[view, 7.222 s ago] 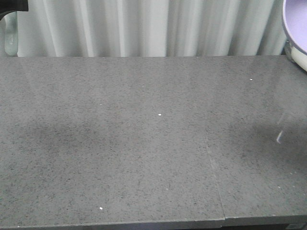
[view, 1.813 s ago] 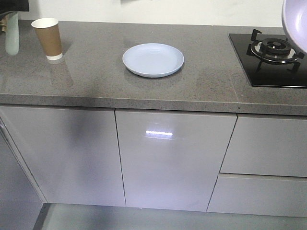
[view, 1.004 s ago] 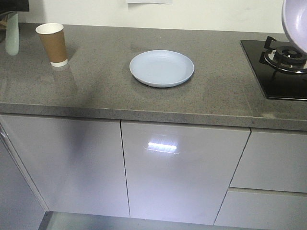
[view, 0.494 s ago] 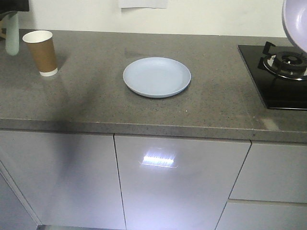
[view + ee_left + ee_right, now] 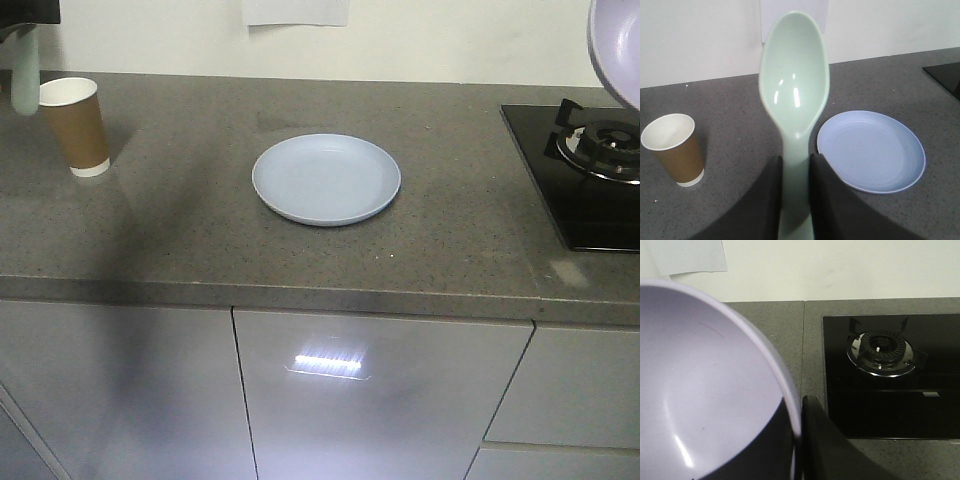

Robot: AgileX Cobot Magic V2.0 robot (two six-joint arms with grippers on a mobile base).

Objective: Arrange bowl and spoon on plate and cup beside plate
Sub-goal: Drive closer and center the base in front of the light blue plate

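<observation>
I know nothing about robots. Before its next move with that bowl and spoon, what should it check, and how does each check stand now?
1. The plate lies flat and bare on the counter: ok.
2. The left gripper clamps the spoon by its handle: ok.
3. The right gripper holds the bowl by its rim: ok.
4. The bowl is lined up over the plate: not ok, it hangs by the stove.
5. The cup stands upright, apart from the plate: ok.
6. The bowl's height above the counter: cannot tell.

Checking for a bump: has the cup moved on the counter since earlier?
No. The cup keeps its place left of the plate; both shift together, so the view moved.
</observation>
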